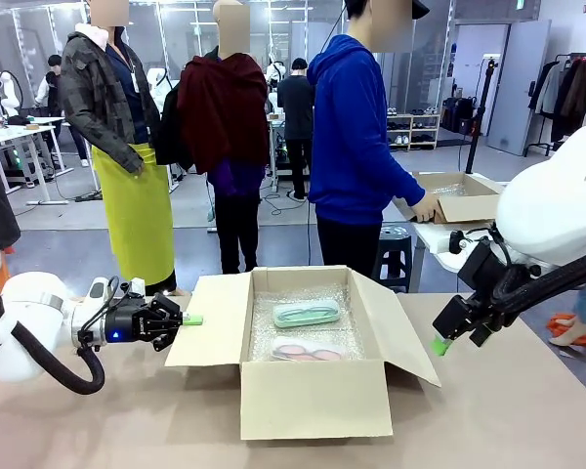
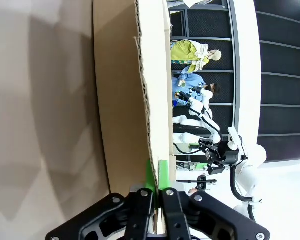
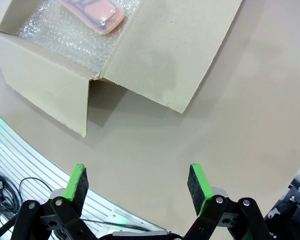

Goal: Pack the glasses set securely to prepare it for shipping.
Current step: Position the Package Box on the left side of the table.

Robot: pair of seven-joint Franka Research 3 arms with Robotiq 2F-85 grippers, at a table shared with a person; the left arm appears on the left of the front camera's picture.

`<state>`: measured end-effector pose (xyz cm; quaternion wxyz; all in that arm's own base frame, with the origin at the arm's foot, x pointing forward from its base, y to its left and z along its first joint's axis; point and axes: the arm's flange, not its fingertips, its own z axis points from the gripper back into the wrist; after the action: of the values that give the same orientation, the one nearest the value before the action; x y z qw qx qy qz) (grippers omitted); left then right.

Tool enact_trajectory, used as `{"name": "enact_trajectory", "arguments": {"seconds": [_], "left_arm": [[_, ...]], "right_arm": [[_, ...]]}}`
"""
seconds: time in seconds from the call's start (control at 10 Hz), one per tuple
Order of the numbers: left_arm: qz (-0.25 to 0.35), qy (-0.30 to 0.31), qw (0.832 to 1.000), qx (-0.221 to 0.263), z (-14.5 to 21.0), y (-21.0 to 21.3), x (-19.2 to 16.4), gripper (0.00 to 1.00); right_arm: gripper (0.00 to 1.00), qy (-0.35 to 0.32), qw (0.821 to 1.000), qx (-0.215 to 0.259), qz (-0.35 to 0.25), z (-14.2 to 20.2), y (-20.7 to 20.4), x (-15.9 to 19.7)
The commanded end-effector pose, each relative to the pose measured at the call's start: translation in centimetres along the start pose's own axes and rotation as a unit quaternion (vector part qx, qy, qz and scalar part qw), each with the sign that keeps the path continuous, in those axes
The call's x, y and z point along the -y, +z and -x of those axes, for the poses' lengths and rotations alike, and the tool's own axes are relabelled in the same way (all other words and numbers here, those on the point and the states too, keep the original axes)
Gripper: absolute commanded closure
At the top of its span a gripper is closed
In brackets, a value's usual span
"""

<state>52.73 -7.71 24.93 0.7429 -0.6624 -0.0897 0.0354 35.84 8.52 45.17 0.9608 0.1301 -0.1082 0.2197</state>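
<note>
Mint green case (image 1: 306, 314) and pale pink case (image 1: 307, 352) are seen mid-frame inside the cardboard box (image 1: 313, 396). Its left flap (image 1: 209, 320) is pinched by the left gripper (image 1: 189, 319). The right gripper (image 1: 440, 344), lower right, is spread wide, empty.

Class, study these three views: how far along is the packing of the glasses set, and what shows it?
Done: the mint green case and pale pink case lie on bubble wrap inside the cardboard box. In hand: the left gripper is shut on the box's left flap. Left: all flaps are open; the right gripper hangs open beside the right flap, apart from it.
</note>
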Motion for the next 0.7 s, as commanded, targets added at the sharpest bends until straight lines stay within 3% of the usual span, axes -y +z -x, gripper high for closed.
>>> {"name": "enact_trajectory", "arguments": {"seconds": [0.0, 0.3, 0.6], "left_arm": [[0.000, 0.000, 1.000, 0.000, 0.0, 0.0, -0.1, 1.00], [0.020, -0.028, 0.999, -0.030, -1.7, 2.4, 0.7, 0.98], [0.037, -0.015, 0.999, -0.009, -4.8, 8.3, 1.3, 0.98]], "right_arm": [[0.00, 0.008, 1.000, 0.001, -0.003, 0.1, 0.0, -0.1], [0.00, 0.008, 1.000, 0.001, -0.003, 0.1, 0.0, -0.1], [0.00, 0.008, 1.000, 0.001, -0.003, 0.1, 0.0, -0.1]]}}
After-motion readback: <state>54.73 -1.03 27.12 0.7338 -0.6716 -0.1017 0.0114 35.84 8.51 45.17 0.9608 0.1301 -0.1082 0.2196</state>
